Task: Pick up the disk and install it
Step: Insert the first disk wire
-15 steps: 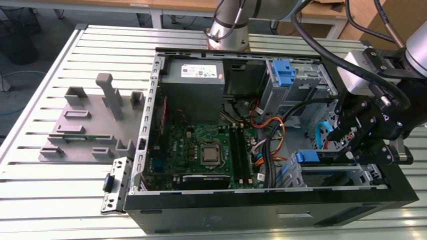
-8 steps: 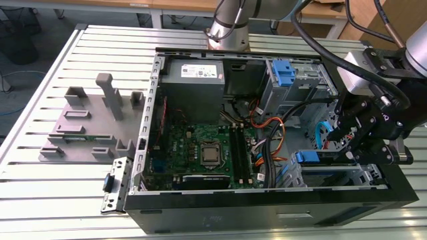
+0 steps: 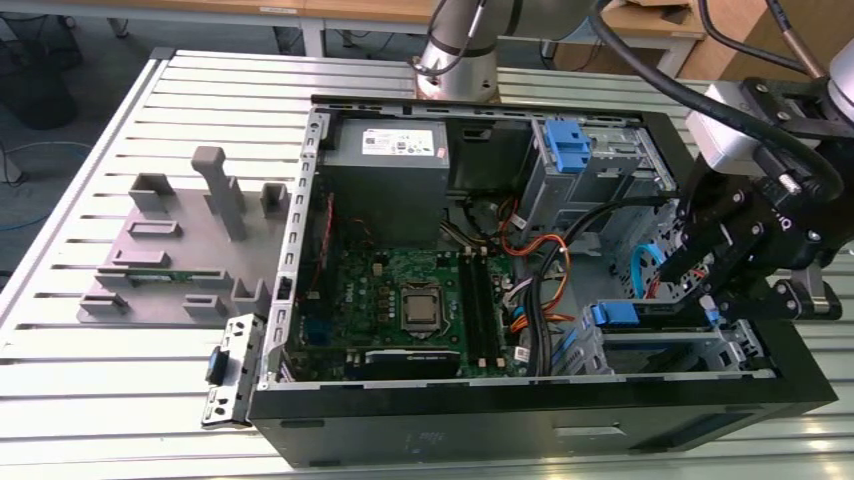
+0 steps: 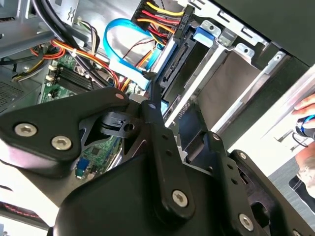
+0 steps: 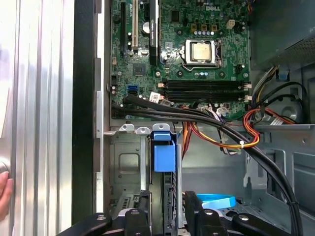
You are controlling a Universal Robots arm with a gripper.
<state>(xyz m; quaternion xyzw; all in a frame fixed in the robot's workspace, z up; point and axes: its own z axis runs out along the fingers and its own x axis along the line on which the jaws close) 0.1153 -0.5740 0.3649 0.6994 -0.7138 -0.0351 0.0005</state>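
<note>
Down at the exterior view's lower right the arm [image 3: 763, 150] reaches into the computer case [image 3: 534, 432] — gripper [image 3: 683, 285] straddling the disk [image 5: 164, 153], upright in its cage [image 5: 123, 167] — gripping or loose, I cannot tell.

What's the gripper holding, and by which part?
Cannot tell. The gripper straddles the disk, on edge in its drive bay, at the end opposite the blue tab; contact isn't visible.

exterior view looks down on the computer case [image 3: 534, 425]; both wrist views sit close inside.
</note>
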